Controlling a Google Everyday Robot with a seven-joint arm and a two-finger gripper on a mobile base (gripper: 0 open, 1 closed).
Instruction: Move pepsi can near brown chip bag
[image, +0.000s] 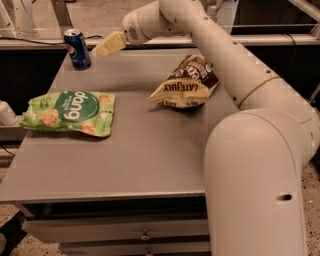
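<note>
The pepsi can (77, 48), dark blue with a silver top, stands upright at the far left corner of the grey table (130, 160). The brown chip bag (186, 82), dark brown with a cream-yellow end and block lettering, lies at the far right of the table. My gripper (98, 50) reaches in from the right on a long white arm and hovers just right of the can, a small gap apart from it, holding nothing.
A light-green "dang" bag (70, 112) lies flat at the table's left side. My white arm (250, 150) fills the right foreground. Drawers (120, 230) sit under the table's front edge. A rail runs behind the table.
</note>
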